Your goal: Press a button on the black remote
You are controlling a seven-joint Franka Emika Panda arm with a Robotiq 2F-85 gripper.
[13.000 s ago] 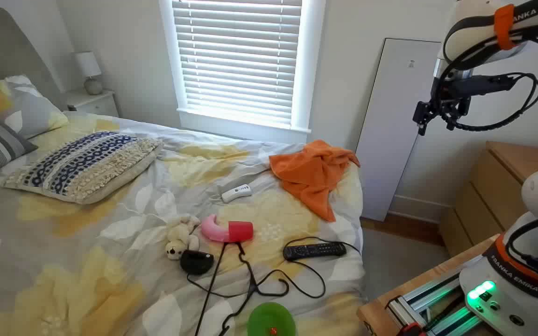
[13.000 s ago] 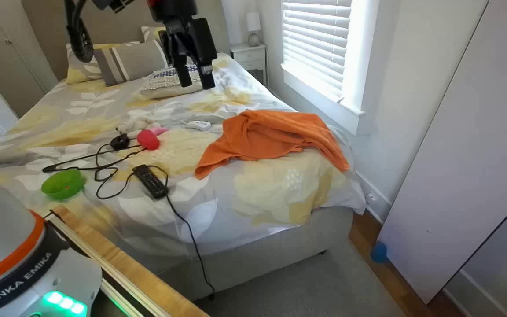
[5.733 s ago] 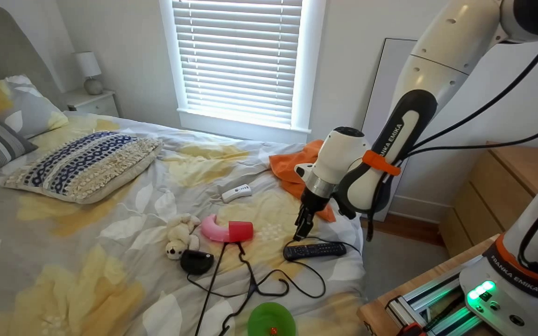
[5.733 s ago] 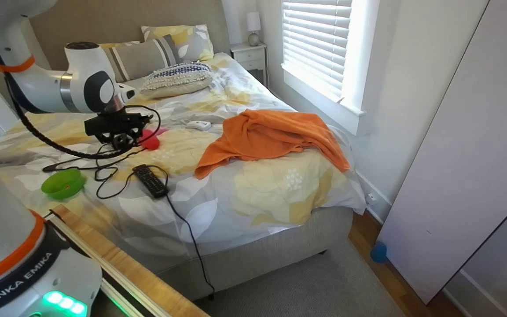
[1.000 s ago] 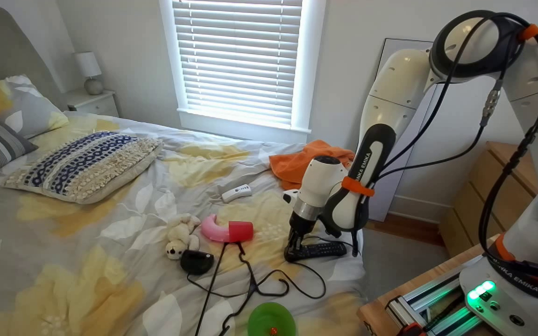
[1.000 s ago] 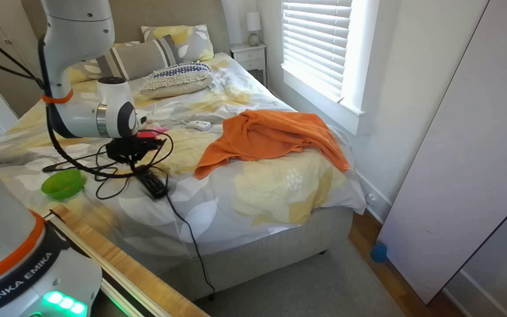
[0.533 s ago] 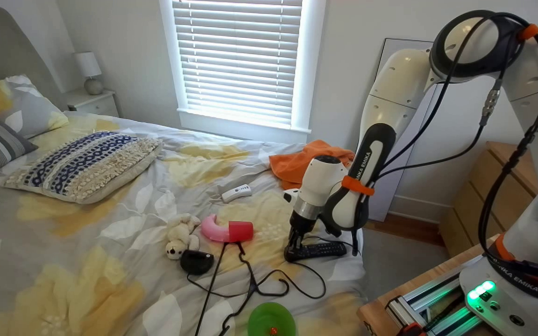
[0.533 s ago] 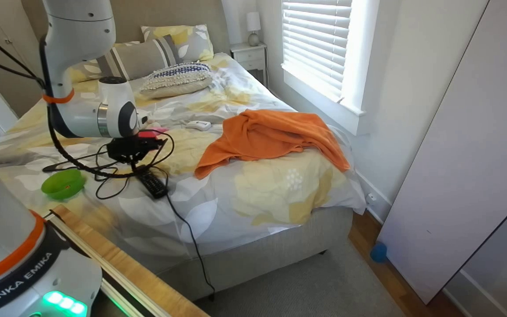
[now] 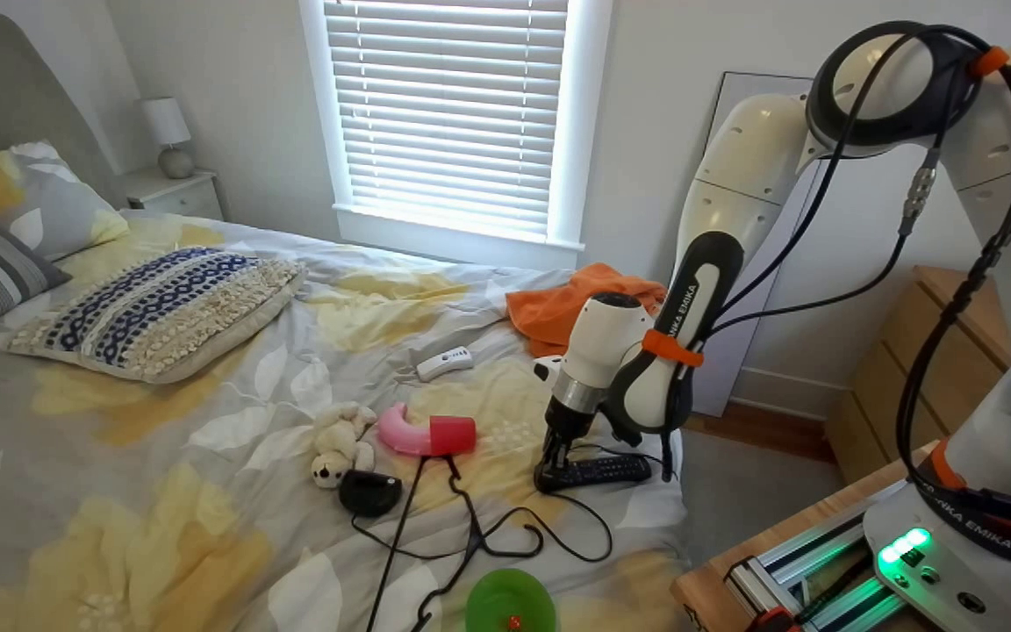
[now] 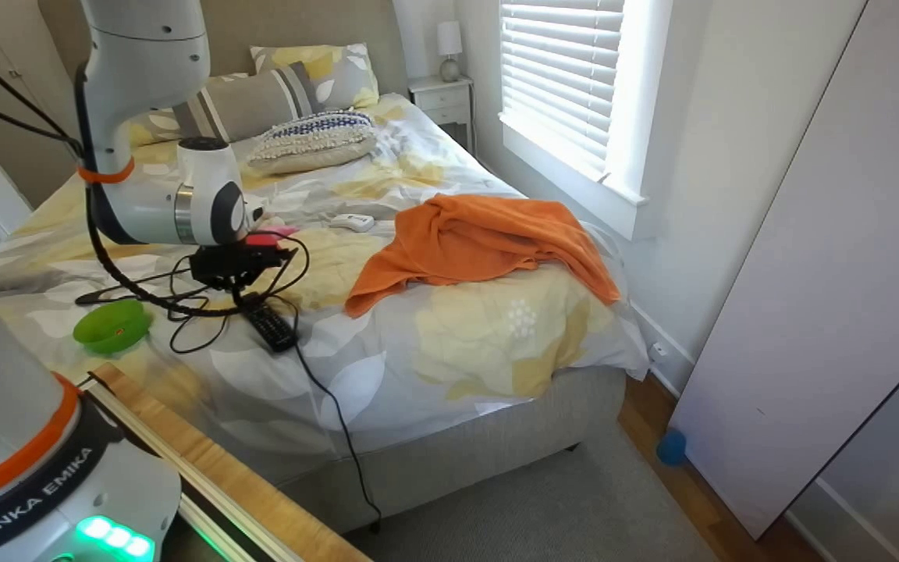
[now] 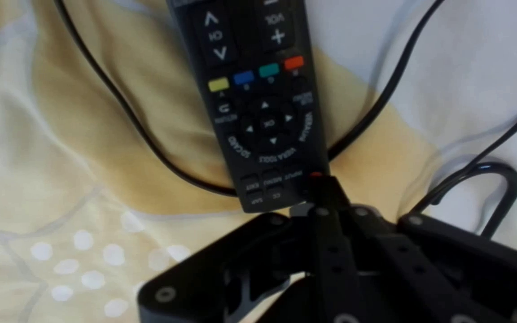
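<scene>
The black remote [image 11: 267, 143] lies flat on the bedspread with its buttons up, and it also shows in both exterior views. In the wrist view my gripper [image 11: 326, 186] is shut with nothing between its fingers. Its joined tips cover one corner of the remote's near end, partly hiding a red button [image 11: 316, 175]. In an exterior view the gripper [image 9: 548, 481] points down onto the remote's end farthest from the robot base. Whether the tips touch the button or hover just above it, I cannot tell.
A thin black cable [image 11: 386, 92] loops around and under the remote. A black hanger [image 9: 475, 535], green bowl [image 9: 510, 601], pink-and-red object [image 9: 426, 432] and plush toy [image 9: 340, 443] lie nearby. Farther back are a white remote [image 9: 445, 362] and an orange cloth [image 9: 558, 307].
From high over the floor with open fingers, my gripper has swung across the bed, shut, and come down onto the remote's end. In the last second it has hardly moved.
</scene>
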